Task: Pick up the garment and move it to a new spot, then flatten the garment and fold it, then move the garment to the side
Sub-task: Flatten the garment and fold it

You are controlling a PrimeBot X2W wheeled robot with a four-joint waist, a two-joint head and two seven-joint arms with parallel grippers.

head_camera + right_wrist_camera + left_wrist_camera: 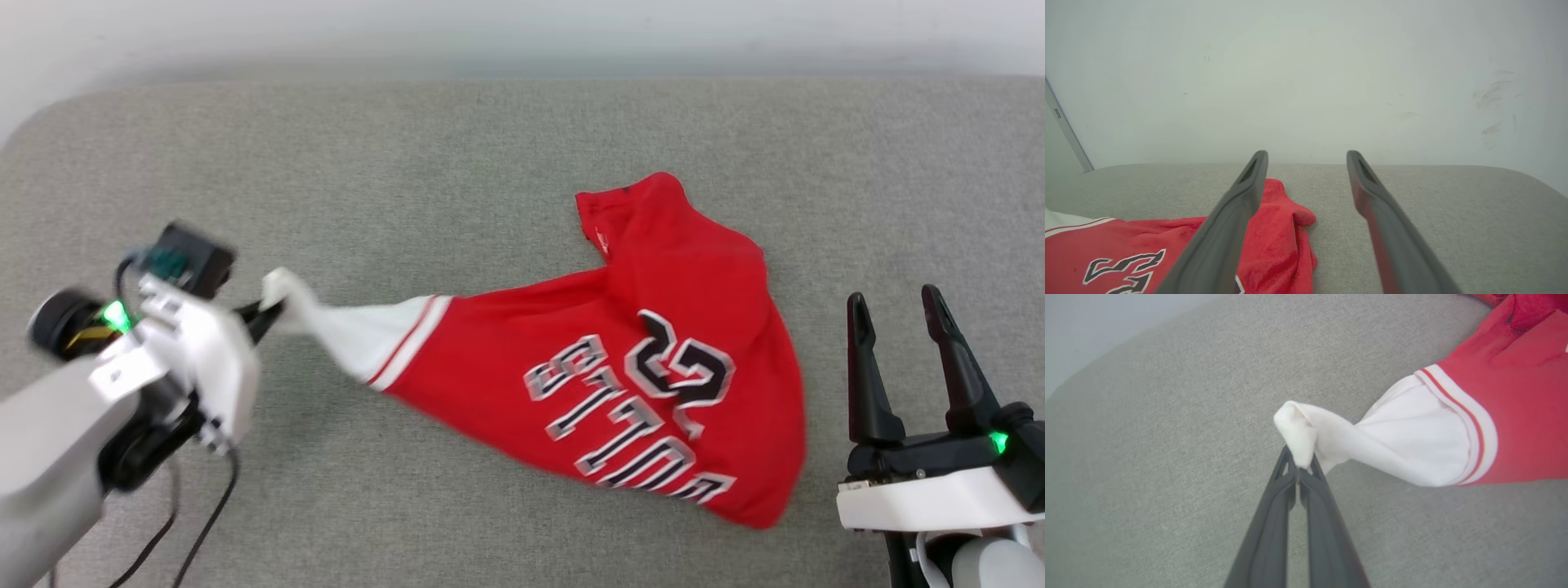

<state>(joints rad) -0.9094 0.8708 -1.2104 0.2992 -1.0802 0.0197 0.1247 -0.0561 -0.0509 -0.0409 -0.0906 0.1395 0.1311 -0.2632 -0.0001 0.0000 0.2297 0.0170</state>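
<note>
Grey woven upholstery [457, 147] stretches across the work area as a broad padded surface with rounded corners. Behind it is a pale wall [1306, 81] that carries a few faint scuffs on one side. On the upholstery lies the garment [653, 359], a red jersey spread unevenly to the right of the middle in the head view. Its black-and-white block lettering [629, 408] faces up and reads upside down from the robot's side, and one red corner is bunched toward the wall. Its white sleeve [1412, 445], edged with red-and-white striped trim [412, 339], is drawn out toward the robot's left into a twisted, narrowing cone. The left gripper [265, 314] has the end of that sleeve. In the left wrist view its two dark fingers [1274, 514] are pressed together with only a thin slit between them, and a small wad of white cloth is pinched at the tips and bulges out beyond them. That pinched end is lifted clear of the upholstery. The right gripper [898, 314] sits at the lower right of the head view, just beside the garment's right edge but apart from it. Its fingers [1224, 232] are spread wide with nothing between them and point toward the wall. In the right wrist view one finger crosses in front of the red cloth without gripping it.
</note>
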